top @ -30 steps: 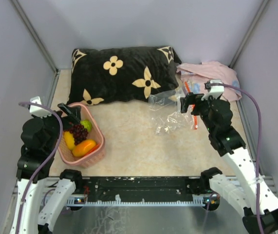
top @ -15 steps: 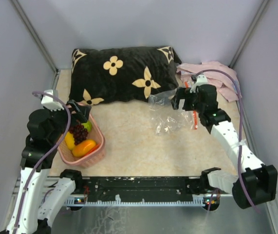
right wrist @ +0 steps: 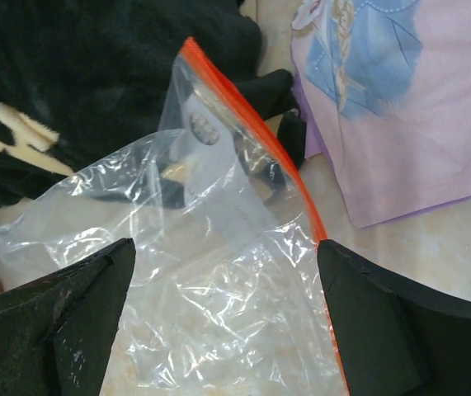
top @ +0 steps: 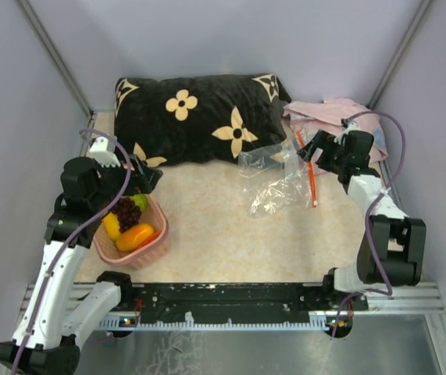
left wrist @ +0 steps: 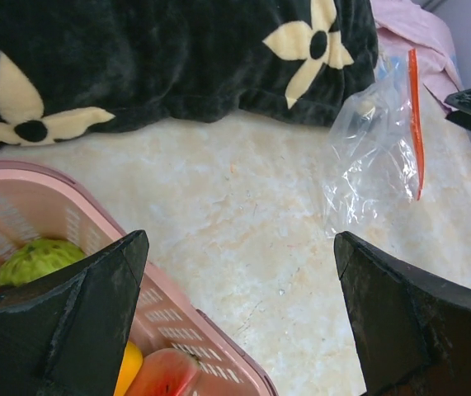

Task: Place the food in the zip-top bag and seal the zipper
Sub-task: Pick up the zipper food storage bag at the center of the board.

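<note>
2 arms, both my grippers spread wide and holding nothing.

Top view: my left gripper (top: 140,176) hangs over the far rim of the pink basket (top: 146,251), and the food (top: 129,223) is all in it. My right gripper (top: 316,148) sits at the zipper (top: 312,178)'s far end, just beside the pink cloth (top: 340,112). The zip-top bag (top: 273,187) lies crumpled near the pillow (top: 195,117), with bare table (top: 207,226) between bag and basket.

Left wrist view: the green and red pieces show up close, with open table running up to the bag.

Right wrist view: only here can I see the cloth's printed figure. The bag fills the gap between my fingers (right wrist: 62,318), and its zipper runs diagonally.
</note>
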Robot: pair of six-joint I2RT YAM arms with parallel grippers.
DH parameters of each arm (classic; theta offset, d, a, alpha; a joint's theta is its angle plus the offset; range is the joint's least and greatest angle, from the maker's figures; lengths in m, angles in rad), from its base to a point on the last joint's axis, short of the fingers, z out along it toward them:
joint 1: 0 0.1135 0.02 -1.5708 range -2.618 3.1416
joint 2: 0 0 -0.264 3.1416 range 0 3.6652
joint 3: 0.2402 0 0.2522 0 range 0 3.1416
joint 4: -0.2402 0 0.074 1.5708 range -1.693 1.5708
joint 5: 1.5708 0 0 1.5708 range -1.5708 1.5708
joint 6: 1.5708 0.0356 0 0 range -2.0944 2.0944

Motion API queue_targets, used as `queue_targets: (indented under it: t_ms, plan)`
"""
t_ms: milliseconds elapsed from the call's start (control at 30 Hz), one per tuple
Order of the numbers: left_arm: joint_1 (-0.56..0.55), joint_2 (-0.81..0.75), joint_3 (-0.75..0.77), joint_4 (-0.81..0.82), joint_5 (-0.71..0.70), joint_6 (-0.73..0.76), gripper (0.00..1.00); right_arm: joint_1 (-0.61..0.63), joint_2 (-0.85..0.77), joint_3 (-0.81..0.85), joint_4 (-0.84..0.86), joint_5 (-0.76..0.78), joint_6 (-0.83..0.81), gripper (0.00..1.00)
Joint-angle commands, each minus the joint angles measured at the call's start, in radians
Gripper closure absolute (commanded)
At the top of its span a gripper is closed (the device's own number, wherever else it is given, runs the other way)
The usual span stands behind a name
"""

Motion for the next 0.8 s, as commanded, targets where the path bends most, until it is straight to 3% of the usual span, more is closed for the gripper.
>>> queue_targets:
  t_ms: [0,167,400,600,767]
  plan:
    - [0.007,0.043,0.010,0.045,0.090,-0.012,0.00,-0.065,0.092,-0.017,0.138,-0.119,0.026,0.09]
    - [0.007,0.094,0.011,0.042,0.136,-0.016,0.00,-0.101,0.211,-0.027,0.238,-0.235,0.017,0.11]
    - [0.007,0.136,0.008,0.045,0.178,-0.078,0.03,-0.099,0.292,-0.052,0.301,-0.361,-0.010,0.28]
    - [-0.002,0.157,-0.016,0.101,0.238,-0.138,0.06,-0.091,0.238,-0.064,0.292,-0.416,-0.025,0.57]
    - [-0.048,0.161,-0.034,0.141,0.222,-0.179,0.07,-0.026,0.129,-0.078,0.252,-0.376,-0.044,0.73]
